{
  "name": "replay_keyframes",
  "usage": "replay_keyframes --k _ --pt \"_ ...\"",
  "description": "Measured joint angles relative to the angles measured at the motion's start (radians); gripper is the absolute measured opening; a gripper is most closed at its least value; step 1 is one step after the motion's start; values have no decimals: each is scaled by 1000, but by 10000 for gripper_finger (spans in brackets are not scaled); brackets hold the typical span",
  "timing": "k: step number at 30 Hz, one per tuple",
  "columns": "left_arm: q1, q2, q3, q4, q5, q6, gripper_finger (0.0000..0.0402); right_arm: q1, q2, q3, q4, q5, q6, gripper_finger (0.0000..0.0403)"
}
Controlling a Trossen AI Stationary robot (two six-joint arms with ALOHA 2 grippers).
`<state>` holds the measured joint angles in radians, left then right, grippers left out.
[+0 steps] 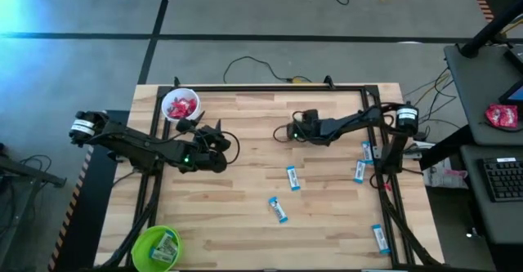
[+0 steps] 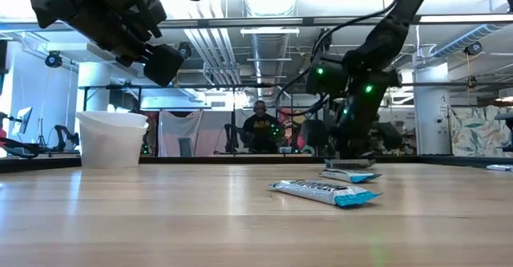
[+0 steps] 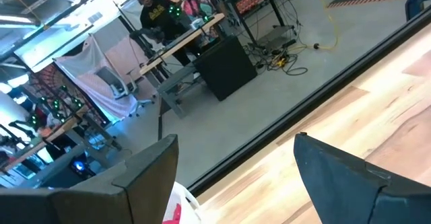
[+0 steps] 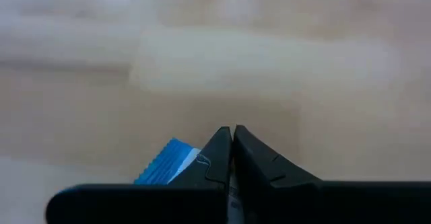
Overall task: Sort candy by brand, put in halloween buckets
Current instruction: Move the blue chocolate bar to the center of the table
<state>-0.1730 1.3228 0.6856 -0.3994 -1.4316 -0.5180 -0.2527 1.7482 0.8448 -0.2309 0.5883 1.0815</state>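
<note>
The white bucket [image 1: 180, 106] stands at the table's far left with red candies [image 1: 181, 107] inside; it also shows in the low view [image 2: 112, 139]. The lime green bucket [image 1: 157, 246] stands at the near left with candies in it. Several light blue candies [image 1: 292, 178] lie flat on the table's right half. My left gripper [image 1: 200, 129] is open and empty, raised above the table just right of the white bucket, whose rim and a red candy [image 3: 176, 210] show between its fingers. My right gripper [image 1: 286, 131] is low over the table's middle far part, shut on a light blue candy [image 4: 168, 163]. My right gripper has its two fingers closed together, and the candy's crimped blue end [image 4: 165, 165] sticks out beside one finger [image 4: 212, 157]. The fingers hide the place of contact, so which part of the candy they hold cannot be told.
More light blue candies lie at the right edge [image 1: 368, 151], [image 1: 359, 171] and near right corner [image 1: 379, 236]; two lie mid-table, both of them in the low view [image 2: 325, 191]. A person [image 2: 260, 127] sits in the room beyond the far edge.
</note>
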Motion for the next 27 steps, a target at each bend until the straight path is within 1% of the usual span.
replay_keyframes --k 3,6,11,14,16,18,19,21,23,25,27 --pt "0 0 0 -1 0 4 278 91 -23 -1 -56 -46 48 12" --pt "0 0 -1 -1 -1 4 278 211 -44 -3 -81 -108 100 12" --pt "0 0 -1 1 -1 2 278 412 -92 -2 -80 -306 189 12" --pt "0 0 -1 4 0 -13 278 481 -148 -5 -156 -340 262 12" --pt "0 0 -1 6 0 -17 278 500 -195 4 -285 -313 318 12" --pt "0 0 -1 7 0 -18 278 498 -231 22 -472 -267 375 12" --pt "0 0 -1 8 0 -17 278 488 -242 26 -571 -262 398 12" --pt "0 0 -1 14 0 -18 278 461 -255 27 -782 -285 443 12" --pt "0 0 -1 19 0 -18 278 417 -257 21 -959 -338 471 12" --pt "0 0 -2 24 0 -18 278 366 -254 2 -1098 -360 466 12" --pt "0 0 -2 24 0 -18 278 318 -252 -27 -1159 -358 446 12"
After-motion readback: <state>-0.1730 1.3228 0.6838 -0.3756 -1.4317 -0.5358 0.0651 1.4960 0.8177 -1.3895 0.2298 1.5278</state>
